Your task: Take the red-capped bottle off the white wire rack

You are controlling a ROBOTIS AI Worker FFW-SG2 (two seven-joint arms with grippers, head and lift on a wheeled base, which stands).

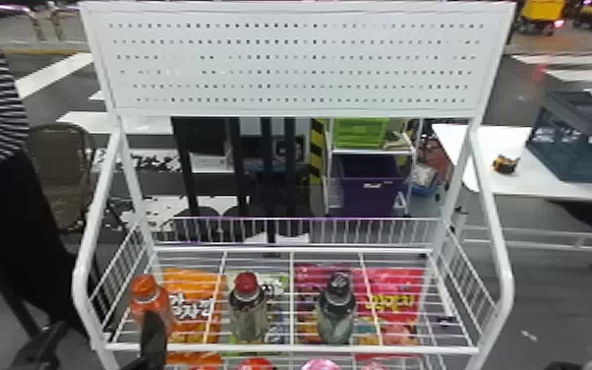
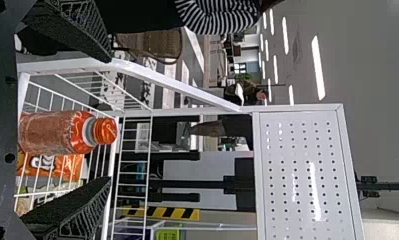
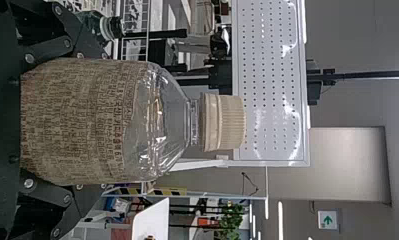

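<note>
Before a tiled floor [image 1: 550, 256], the white wire rack [image 1: 290, 348] holds the red-capped bottle [image 1: 247, 310] near its front. At the rack's front left corner, the left gripper [image 1: 105, 324] is open around an orange-capped bottle [image 1: 145, 295]; the right gripper [image 3: 87, 120] grasps a beige-capped bottle [image 3: 82, 122].

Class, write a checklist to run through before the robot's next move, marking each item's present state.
1. Red-capped clear bottle upright on white wire rack: ok.
2. Left black two-fingered tool open: ok.
3. Left tool around red-capped bottle: not ok; orange-capped orange bottle between its fingers.
4. Right black tool empty: not ok; holds beige-capped clear bottle with label.
5. Right tool's grip firm: cannot tell.
</note>
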